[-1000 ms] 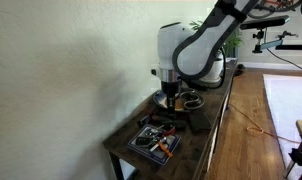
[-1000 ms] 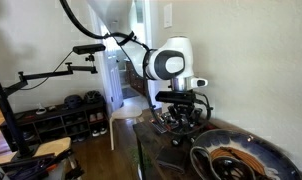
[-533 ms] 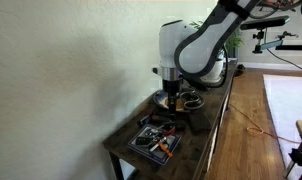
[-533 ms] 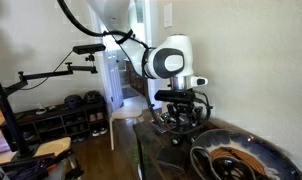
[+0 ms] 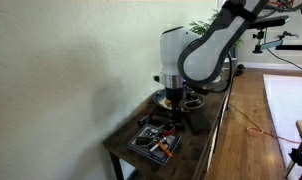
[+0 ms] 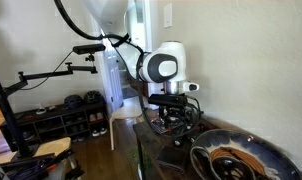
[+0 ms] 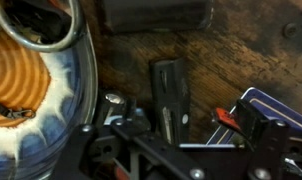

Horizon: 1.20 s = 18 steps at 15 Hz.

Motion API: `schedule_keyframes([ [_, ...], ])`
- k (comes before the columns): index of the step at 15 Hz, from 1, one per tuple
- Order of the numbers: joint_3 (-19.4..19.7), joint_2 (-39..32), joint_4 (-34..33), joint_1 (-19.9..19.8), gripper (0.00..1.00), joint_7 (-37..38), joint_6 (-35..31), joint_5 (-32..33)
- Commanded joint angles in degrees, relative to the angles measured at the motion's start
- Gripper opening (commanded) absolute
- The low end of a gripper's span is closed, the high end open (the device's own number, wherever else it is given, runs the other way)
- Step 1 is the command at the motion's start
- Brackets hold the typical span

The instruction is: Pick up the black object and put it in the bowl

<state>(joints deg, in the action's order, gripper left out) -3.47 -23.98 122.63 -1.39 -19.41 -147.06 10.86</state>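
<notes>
We find the end effector released over the black object, beside the bowl.
At the bottom of the wrist view its fingers stand spread, gripping nothing. Just beyond, at centre frame, the black object lies on the wooden bench, right of the bowl's grey rim and outside it. In an exterior view the arm hangs over the bench.

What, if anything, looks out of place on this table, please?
The black object lies on the wooden table beside the bowl, not in it. Nothing looks spilled or broken.
</notes>
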Motion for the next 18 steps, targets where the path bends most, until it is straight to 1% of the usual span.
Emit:
schedule_keyframes([
  [1, -0.55, 1.81, 2.59, -0.51, 1.00, -2.66, 1.06, -0.13],
  [9, -0.85, -0.01, 2.17, -1.48, 1.00, -7.73, 1.19, -0.13],
  [10, -0.83, -0.40, 1.86, -1.54, 0.97, -8.14, 1.26, -0.07],
  [11, -0.93, -0.79, 1.53, -1.68, 0.88, -8.83, 1.21, -0.12],
  [12, -1.00, -1.03, 1.35, -1.80, 0.88, -9.36, 1.14, -0.14],
  [13, -1.03, -1.29, 1.09, -1.87, 0.85, -9.89, 1.19, -0.06],
  [15, -1.12, -1.59, 0.90, -2.08, 0.76, -10.84, 1.10, -0.02],
  [16, -1.15, -1.75, 0.80, -2.15, 0.70, -11.25, 1.06, -0.01],
  [17, -1.16, -1.94, 0.66, -2.23, 0.67, -11.58, 1.05, 0.01],
  [18, -1.18, -2.12, 0.47, -2.33, 0.61, -11.81, 1.01, -0.05],
])
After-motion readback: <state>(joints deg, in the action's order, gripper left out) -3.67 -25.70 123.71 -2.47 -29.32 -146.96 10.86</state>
